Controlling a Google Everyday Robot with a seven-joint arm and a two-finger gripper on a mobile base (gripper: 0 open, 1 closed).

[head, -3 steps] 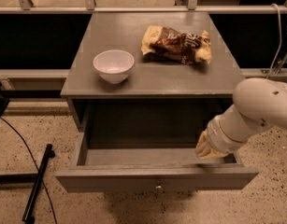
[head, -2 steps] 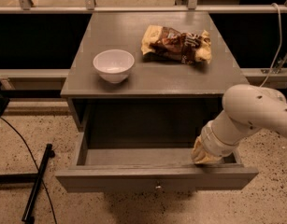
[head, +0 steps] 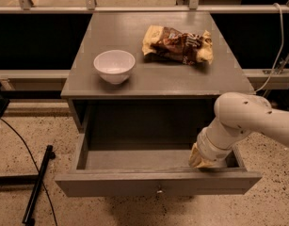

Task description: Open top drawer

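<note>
The drawer [head: 111, 185] stands pulled well out from under the table [head: 158, 79]. The gripper [head: 202, 160] sits low inside it, below the table's front right corner, against the front panel. It is shut, but I cannot tell whether it holds anything. Pulling further could drag the drawer off its runners. A careless lift could catch the table's edge.

Speckled floor [head: 268, 206], metal rail [head: 45, 8] behind

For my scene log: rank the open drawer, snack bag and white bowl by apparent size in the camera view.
top drawer, largest
snack bag
white bowl, smallest
The gripper sits in the drawer's front right corner.
</note>
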